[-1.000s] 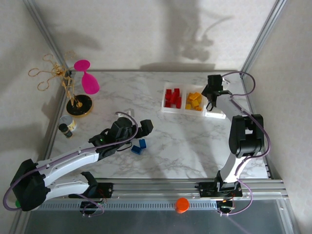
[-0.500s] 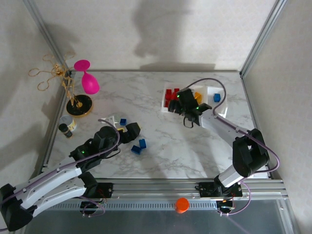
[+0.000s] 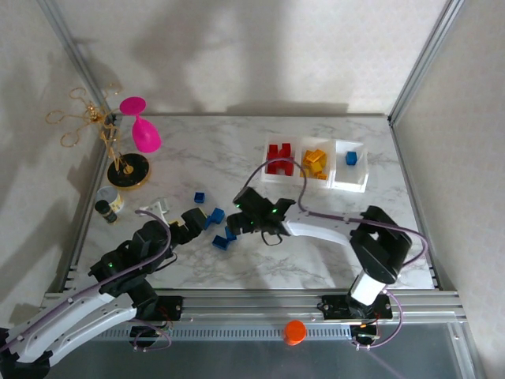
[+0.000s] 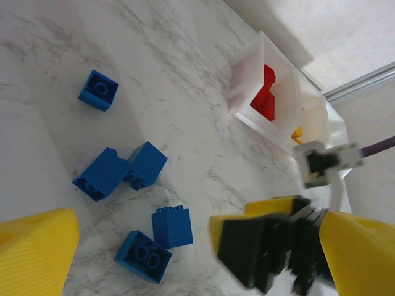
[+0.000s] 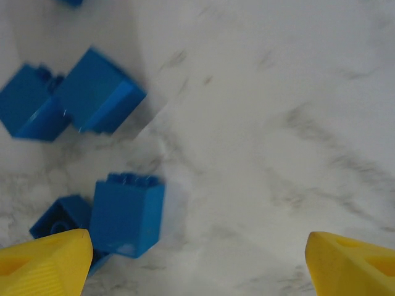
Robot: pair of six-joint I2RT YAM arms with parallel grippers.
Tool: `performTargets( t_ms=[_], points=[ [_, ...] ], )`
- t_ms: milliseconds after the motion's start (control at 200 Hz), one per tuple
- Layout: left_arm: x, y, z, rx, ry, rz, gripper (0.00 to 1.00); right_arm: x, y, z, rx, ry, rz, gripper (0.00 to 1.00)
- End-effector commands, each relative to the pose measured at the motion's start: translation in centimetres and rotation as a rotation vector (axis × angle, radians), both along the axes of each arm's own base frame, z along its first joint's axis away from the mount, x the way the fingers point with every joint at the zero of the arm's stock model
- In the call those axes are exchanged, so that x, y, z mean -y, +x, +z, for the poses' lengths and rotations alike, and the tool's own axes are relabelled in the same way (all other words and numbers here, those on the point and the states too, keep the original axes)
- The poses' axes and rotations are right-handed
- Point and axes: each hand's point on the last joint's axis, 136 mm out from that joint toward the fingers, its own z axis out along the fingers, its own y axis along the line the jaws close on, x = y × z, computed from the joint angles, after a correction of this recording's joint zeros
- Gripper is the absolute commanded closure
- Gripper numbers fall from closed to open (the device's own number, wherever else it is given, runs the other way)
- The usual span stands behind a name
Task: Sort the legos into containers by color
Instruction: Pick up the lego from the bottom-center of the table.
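Several loose blue legos lie left of the table's centre: one apart (image 3: pixel 200 197), two touching beside my left fingers (image 3: pixel 213 217), and a close pair (image 3: pixel 226 238). My right gripper (image 3: pixel 241 215) hovers low just right of them, open and empty; in its wrist view (image 5: pixel 197 266) an upright blue lego (image 5: pixel 128 213) stands close to its left finger. My left gripper (image 3: pixel 193 219) is open at their left, and its wrist view (image 4: pixel 197 259) looks over the blue legos (image 4: pixel 172 227) and the right gripper (image 4: pixel 271 246). The containers (image 3: pixel 335 184) hold red legos (image 3: pixel 278 159), yellow legos (image 3: pixel 316 163) and one blue lego (image 3: pixel 351 158).
A pink ornament (image 3: pixel 140 128) and a gold wire stand on a black base (image 3: pixel 129 171) sit at the far left. A small black-capped jar (image 3: pixel 108 208) stands by the left frame post. Metal rails run along the near edge.
My right arm has swung from the containers down to the loose blue legos. My left arm has drawn back toward the near left, uncovering more blue legos.
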Motion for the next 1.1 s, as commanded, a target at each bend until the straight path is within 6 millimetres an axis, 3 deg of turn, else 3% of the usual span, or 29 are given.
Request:
performTargets(
  t_ms=[0, 305, 601, 886, 1096],
  points=[
    [-1.7, -0.5, -1.0, -0.041, 0.020, 0.062, 0.00, -2.2, -1.0, -0.6, -0.006, -0.019, 0.021, 0.11],
    [-2.1, -0.7, -0.8, -0.035, 0.030, 0.073, 0.00, -3.7, -0.6, -2.7, -0.026, -0.031, -0.007, 0.20],
    [-1.7, -0.4, -0.7, -0.030, 0.023, 0.064, 0.01, -3.6, -0.2, -4.2, -0.025, -0.079, -0.026, 0.38],
    [-0.8, -0.2, -0.3, -0.027, -0.001, 0.038, 0.00, -3.1, -0.2, -2.6, -0.013, -0.040, -0.042, 0.61],
    [0.7, 0.2, -0.7, -0.040, 0.000, -0.013, 0.00, -1.0, 0.7, -1.0, -0.001, 0.021, -0.092, 0.70]
  ],
)
